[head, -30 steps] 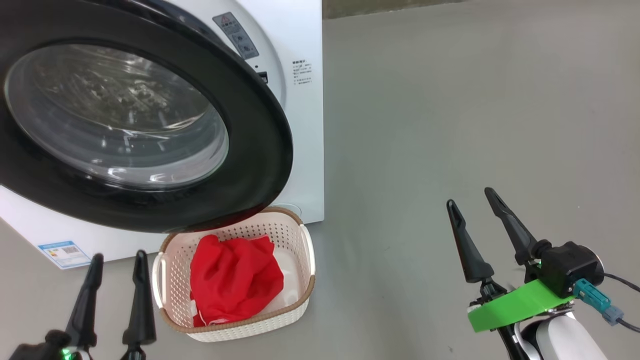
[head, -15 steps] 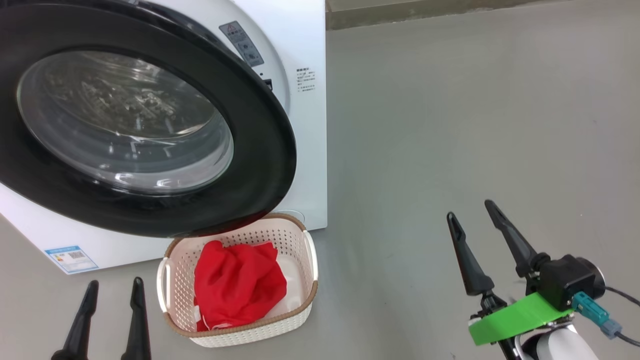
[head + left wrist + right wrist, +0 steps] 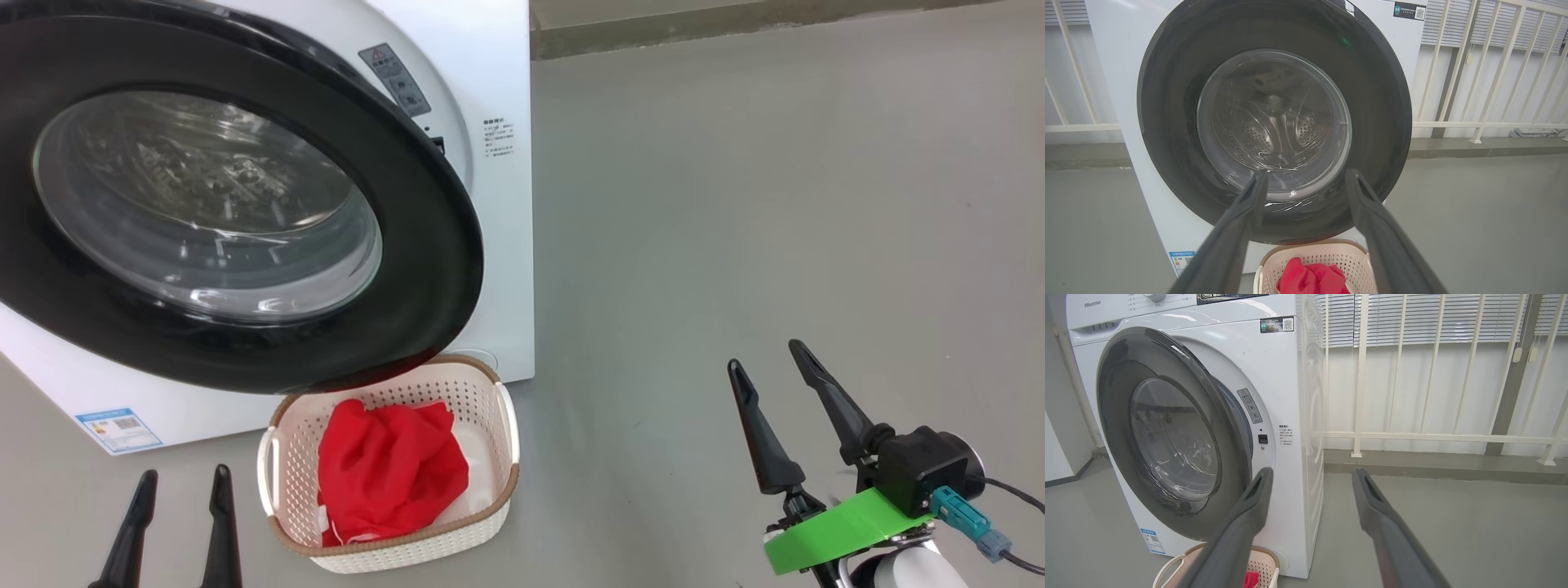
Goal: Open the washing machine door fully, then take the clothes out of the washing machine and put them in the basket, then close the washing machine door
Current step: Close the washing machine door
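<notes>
Left gripper (image 3: 184,470) and right gripper (image 3: 763,354) both spread wide, holding nothing; red clothes (image 3: 384,474) lie in the basket (image 3: 408,551) on the floor (image 3: 735,204) just before the washing machine (image 3: 498,204), under the lower edge of the washing machine door (image 3: 429,245), which stands ajar.

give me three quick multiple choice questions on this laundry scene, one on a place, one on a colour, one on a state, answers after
1. Relative to the basket, the red clothes lie: A inside it; B beside it; C underneath it.
2. The basket's rim is: A blue; B green; C brown.
3. The washing machine door is: A latched shut; B swung ajar; C removed.

Answers: 1 A, the red fabric is bunched within the perforated walls. 2 C, a brown woven-look band rings its top. 3 B, the right wrist view shows a gap between the door and the washing machine.
</notes>
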`<state>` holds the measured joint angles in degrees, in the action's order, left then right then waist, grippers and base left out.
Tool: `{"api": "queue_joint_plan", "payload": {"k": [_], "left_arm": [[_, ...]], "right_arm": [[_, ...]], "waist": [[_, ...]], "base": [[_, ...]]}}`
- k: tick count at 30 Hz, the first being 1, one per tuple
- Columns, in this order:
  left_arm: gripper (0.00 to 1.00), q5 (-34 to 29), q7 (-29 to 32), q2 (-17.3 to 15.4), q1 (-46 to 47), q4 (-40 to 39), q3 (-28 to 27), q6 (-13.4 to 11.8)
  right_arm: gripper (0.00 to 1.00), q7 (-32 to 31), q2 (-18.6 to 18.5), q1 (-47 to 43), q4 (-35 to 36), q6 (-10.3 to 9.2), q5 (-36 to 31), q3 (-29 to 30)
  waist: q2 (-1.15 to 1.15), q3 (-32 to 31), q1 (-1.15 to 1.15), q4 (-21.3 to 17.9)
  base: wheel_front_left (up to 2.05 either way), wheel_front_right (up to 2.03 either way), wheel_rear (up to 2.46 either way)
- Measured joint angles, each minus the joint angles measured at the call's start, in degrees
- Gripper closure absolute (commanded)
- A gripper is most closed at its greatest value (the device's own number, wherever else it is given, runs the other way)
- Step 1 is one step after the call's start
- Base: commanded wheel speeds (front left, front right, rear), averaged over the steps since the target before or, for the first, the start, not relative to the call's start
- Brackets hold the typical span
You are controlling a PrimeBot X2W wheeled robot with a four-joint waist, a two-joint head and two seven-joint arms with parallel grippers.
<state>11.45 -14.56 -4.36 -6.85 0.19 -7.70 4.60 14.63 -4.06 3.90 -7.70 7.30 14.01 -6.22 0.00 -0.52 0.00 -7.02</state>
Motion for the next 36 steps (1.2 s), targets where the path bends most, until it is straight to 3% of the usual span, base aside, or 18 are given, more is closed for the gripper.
{"api": "queue_joint_plan", "payload": {"k": [4,5,6,7,9,10,15,26,29,36], "left_arm": [[0.00,-0.3,0.0,0.3,0.0,0.2,-0.3,0.1],[0.00,-0.4,0.0,0.4,0.0,0.2,-0.3,0.2],[0.00,-0.4,0.0,0.4,0.0,0.2,-0.3,0.5],[0.00,-0.4,0.0,0.4,0.0,0.2,-0.3,0.5],[0.00,-0.4,0.0,0.5,0.0,0.2,-0.3,0.6],[0.00,-0.4,0.0,0.6,0.0,0.2,-0.3,0.6],[0.00,-0.8,0.0,1.0,0.0,0.0,0.0,1.0],[0.00,-0.7,0.0,1.4,0.1,-1.6,2.0,1.0],[0.00,-0.7,0.0,1.4,0.1,-2.1,2.7,1.0],[0.00,-0.9,0.0,1.5,0.4,-2.9,4.4,0.9]], "right_arm": [[0.03,0.0,0.0,-0.1,-0.3,0.00,0.0,-0.1],[0.21,0.0,-0.1,-0.1,-0.5,0.00,0.0,-0.2],[0.47,0.0,-0.1,-0.1,-0.7,0.00,0.0,-0.3],[0.47,0.0,-0.2,-0.1,-0.9,0.00,0.0,-0.4],[0.87,0.0,-0.6,-0.1,-1.9,0.00,0.0,-1.2],[1.00,0.0,-0.8,-0.1,-2.4,0.00,0.0,-1.7],[1.00,0.0,-1.4,1.3,-6.7,0.00,1.1,-5.0],[1.00,0.0,-2.8,13.5,-17.3,0.00,4.7,-13.4],[1.00,0.0,-2.4,17.8,-19.2,0.00,10.2,-17.3],[1.00,0.0,-2.6,25.5,-22.9,0.00,13.5,-22.3]], "waist": [[0.00,-0.2,0.00,0.1],[0.00,-0.2,0.00,0.2],[0.00,-0.2,0.00,0.3],[0.00,-0.2,0.00,0.3],[0.00,-0.2,0.00,0.5],[0.00,-0.2,0.00,0.7],[0.00,0.3,0.00,1.6],[0.00,0.9,0.00,5.0],[0.00,1.4,0.00,6.6],[0.00,2.4,0.00,9.7]], "base": [[0.00,0.00,0.00],[0.00,0.00,0.00],[0.00,0.00,0.00],[0.00,0.00,0.00],[0.00,0.00,0.00],[0.00,0.00,0.00],[0.00,0.00,0.00],[0.00,0.00,0.00],[0.00,0.00,0.00],[0.00,0.00,0.00]]}}
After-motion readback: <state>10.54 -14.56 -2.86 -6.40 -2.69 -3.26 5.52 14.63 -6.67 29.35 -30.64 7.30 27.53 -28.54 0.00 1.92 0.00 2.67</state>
